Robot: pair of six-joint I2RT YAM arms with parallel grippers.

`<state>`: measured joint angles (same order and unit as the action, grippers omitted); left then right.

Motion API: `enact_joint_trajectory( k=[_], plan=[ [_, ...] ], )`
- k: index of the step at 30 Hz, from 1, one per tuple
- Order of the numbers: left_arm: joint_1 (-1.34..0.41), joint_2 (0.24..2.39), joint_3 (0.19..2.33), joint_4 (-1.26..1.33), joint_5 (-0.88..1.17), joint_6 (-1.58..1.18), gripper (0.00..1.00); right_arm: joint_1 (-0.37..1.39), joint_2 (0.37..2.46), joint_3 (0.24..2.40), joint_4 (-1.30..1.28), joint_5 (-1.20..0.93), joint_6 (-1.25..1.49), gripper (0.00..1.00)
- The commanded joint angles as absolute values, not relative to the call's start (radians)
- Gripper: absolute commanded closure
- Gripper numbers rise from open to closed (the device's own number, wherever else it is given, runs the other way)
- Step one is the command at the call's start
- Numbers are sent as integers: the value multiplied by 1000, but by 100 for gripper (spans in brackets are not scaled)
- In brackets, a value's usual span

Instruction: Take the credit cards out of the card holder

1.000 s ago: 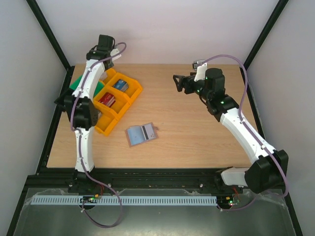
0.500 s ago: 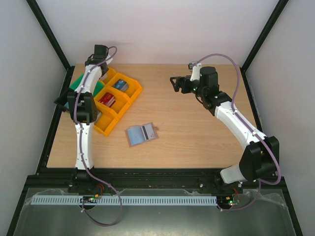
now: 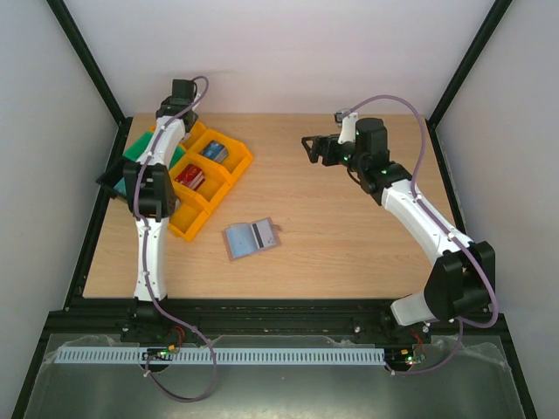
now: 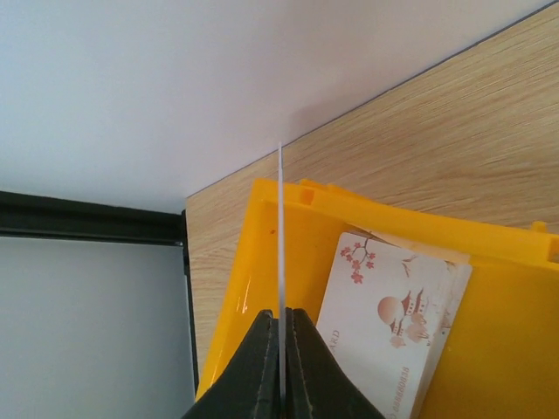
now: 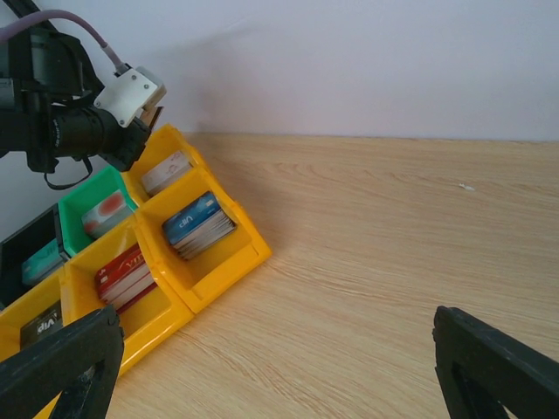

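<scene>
Wood table (image 3: 349, 253) between white walls (image 3: 288, 52), card holder (image 3: 273, 234) lying mid-surface; my left claw (image 4: 281, 319) clamps a thin card (image 4: 280, 218) above the yellow tray (image 4: 240, 297); my right claw (image 3: 309, 147) stands apart

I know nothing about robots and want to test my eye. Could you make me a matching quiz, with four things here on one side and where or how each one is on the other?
Things:
1. left fingers
2. right fingers
3. card holder
4. red cards

States:
A. lying on the bare table
B. stacked in a yellow tray
C. shut on a thin card
D. wide apart, holding nothing

Pairs: 1-C, 2-D, 3-A, 4-B
</scene>
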<state>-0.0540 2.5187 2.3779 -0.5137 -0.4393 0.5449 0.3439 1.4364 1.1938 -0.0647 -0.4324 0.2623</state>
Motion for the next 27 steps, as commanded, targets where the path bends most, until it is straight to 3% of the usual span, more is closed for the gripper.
enact_joint_trajectory(
  k=[1,27],
  plan=[
    [-59,2558,2402,-490,-512,543,97,332,1429,1201,-46,-446,267,6],
    [-66,2614,2370,-533,-553,534,95,323,1423,1191,-25,-468,280,5]
  ],
)
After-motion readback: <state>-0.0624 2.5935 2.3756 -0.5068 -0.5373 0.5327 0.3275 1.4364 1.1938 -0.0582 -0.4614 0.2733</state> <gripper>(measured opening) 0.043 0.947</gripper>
